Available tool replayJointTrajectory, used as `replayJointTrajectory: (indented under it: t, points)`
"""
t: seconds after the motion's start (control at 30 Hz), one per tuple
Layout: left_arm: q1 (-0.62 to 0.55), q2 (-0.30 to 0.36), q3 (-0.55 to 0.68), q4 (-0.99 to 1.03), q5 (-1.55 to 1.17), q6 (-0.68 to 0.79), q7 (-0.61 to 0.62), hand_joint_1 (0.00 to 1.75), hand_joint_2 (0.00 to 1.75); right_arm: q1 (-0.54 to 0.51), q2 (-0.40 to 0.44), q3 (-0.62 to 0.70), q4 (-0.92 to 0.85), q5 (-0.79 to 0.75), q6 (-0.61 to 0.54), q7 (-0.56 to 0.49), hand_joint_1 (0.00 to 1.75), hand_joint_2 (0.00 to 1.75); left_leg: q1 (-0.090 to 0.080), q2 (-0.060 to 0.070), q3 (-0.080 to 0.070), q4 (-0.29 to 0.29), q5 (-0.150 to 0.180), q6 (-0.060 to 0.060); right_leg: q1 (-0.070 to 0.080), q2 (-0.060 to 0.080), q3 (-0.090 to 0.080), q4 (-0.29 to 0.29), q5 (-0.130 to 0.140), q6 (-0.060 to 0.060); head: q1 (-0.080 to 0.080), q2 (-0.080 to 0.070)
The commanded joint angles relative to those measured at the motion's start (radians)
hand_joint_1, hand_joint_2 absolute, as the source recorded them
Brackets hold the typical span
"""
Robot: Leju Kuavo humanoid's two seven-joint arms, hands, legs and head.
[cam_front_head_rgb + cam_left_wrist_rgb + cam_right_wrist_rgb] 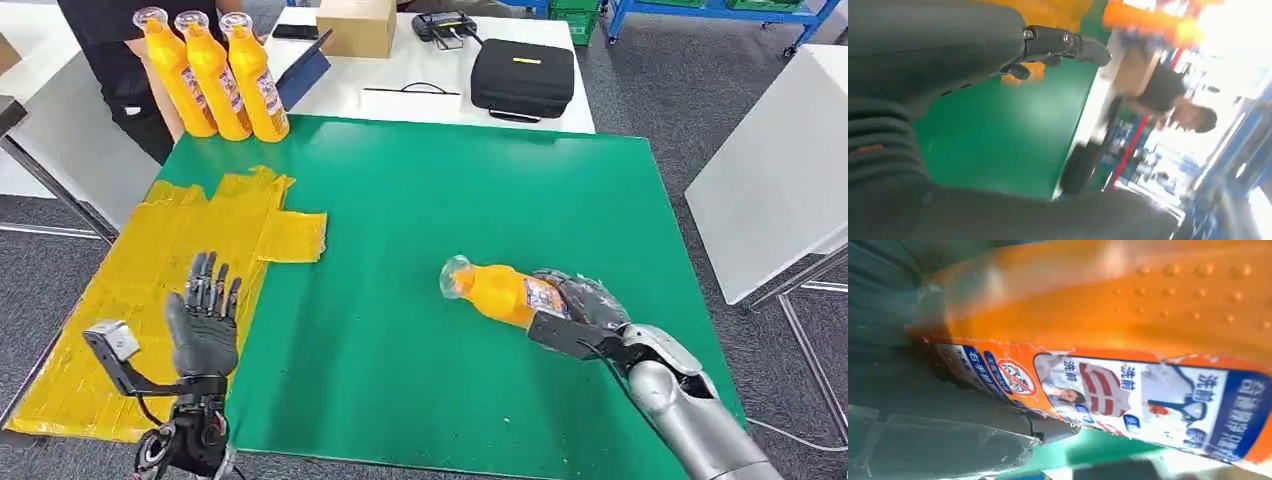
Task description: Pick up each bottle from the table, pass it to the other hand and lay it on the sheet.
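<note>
Seen from the head view, the right hand (585,300) is wrapped around the lower part of an orange plastic bottle with a clear cap and a printed label (500,292). This bottle lies tilted on its side over the green counter (450,200), its cap toward the middle of the counter; whether it touches the surface cannot be told. The left hand (205,315) is raised with the fingers spread apart and holds nothing. It hangs over the near edge of the yellow crinkled sheet (150,270), which covers the left part of the counter. Three more orange bottles (215,75) stand upright, touching each other, at the far left corner of the counter, just in front of a person in dark clothes (110,50). Behind the counter a white table (420,75) carries a black zipped case (522,78) and a brown cardboard box (357,25).

From the left wrist view, the left hand's dark fingers (1068,42) reach out over the green surface with nothing between them; the background is blurred.

From the right wrist view, the held bottle's orange body and its blue, white and red label are very close to the camera, with a grey finger (1013,417) pressed against the label.
</note>
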Motion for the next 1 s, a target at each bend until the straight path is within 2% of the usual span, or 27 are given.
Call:
replayJointTrajectory:
  t: [0.03, 0.37, 0.43, 0.47, 0.5, 0.53, 0.67, 0.87, 1.0]
  points:
    - [-0.05, -0.002, -0.158, 0.045, -0.06, -0.032, 0.005, 0.0, 1.75, 0.008, 0.16, 0.02, -0.192, 0.064, 0.058, 0.1, 1.75, 1.75, 0.0, 0.004, 0.002, 0.001, -0.001, -0.003, 0.001, -0.001, 0.001, 0.001, -0.001, -0.003, 0.0, 0.0]
    - [-0.049, 0.002, -0.153, 0.046, -0.06, -0.032, 0.004, 0.0, 1.75, 0.008, 0.153, 0.017, -0.185, 0.062, 0.061, 0.098, 1.75, 1.75, 0.001, 0.004, 0.005, 0.001, -0.003, -0.004, 0.002, -0.004, 0.005, 0.001, -0.002, -0.004, 0.0, 0.0]
    - [-0.049, 0.002, -0.153, 0.046, -0.06, -0.032, 0.004, 0.0, 1.75, 0.008, 0.153, 0.017, -0.185, 0.062, 0.061, 0.098, 1.75, 1.75, 0.0, 0.002, 0.001, 0.0, 0.0, -0.002, 0.001, -0.002, 0.001, 0.0, 0.0, -0.002, 0.0, 0.0]
    - [-0.052, -0.003, -0.153, 0.043, -0.068, -0.042, 0.002, 0.0, 1.75, 0.007, 0.174, 0.011, -0.183, 0.063, 0.061, 0.099, 1.75, 1.75, 0.001, 0.004, 0.005, 0.001, -0.003, -0.004, 0.002, -0.004, 0.005, 0.001, -0.002, -0.004, 0.0, 0.0]
    - [-0.053, -0.008, -0.157, 0.038, -0.068, -0.053, -0.002, 0.0, 1.75, 0.007, 0.196, 0.012, -0.186, 0.065, 0.062, 0.101, 1.75, 1.75, 0.0, 0.002, 0.001, 0.0, -0.001, -0.002, 0.001, -0.002, 0.001, 0.0, 0.0, -0.002, 0.0, 0.0]
    - [-0.056, -0.007, -0.164, 0.034, -0.079, -0.058, -0.005, 0.0, 1.75, 0.006, 0.212, 0.012, -0.187, 0.069, 0.058, 0.103, 1.75, 1.75, 0.0, 0.003, 0.004, 0.001, -0.002, -0.004, 0.002, -0.003, 0.004, 0.001, -0.002, -0.004, 0.0, 0.0]
    - [-0.088, -0.001, -0.242, 0.033, -0.146, -0.048, -0.023, 0.0, 1.75, -0.018, 0.324, 0.005, -0.186, 0.055, 0.035, 0.136, 1.75, 1.75, 0.0, 0.003, 0.0, 0.0, 0.0, -0.002, 0.001, 0.0, -0.001, 0.001, 0.0, -0.002, 0.0, 0.0]
    - [-0.128, 0.014, -0.313, 0.027, -0.118, -0.018, -0.041, 0.0, 1.75, -0.061, 0.384, 0.02, -0.16, 0.084, 0.06, 0.176, 1.75, 1.75, 0.0, 0.002, 0.0, 0.0, 0.0, -0.002, 0.001, -0.001, -0.001, 0.001, 0.0, -0.002, 0.0, 0.0]
    - [-0.134, 0.016, -0.315, 0.016, -0.113, -0.01, -0.035, 0.0, 1.75, -0.061, 0.387, 0.017, -0.161, 0.083, 0.062, 0.176, 1.75, 1.75, 0.001, 0.006, 0.004, 0.003, -0.002, -0.005, 0.002, -0.003, 0.002, 0.003, -0.002, -0.004, 0.0, 0.0]
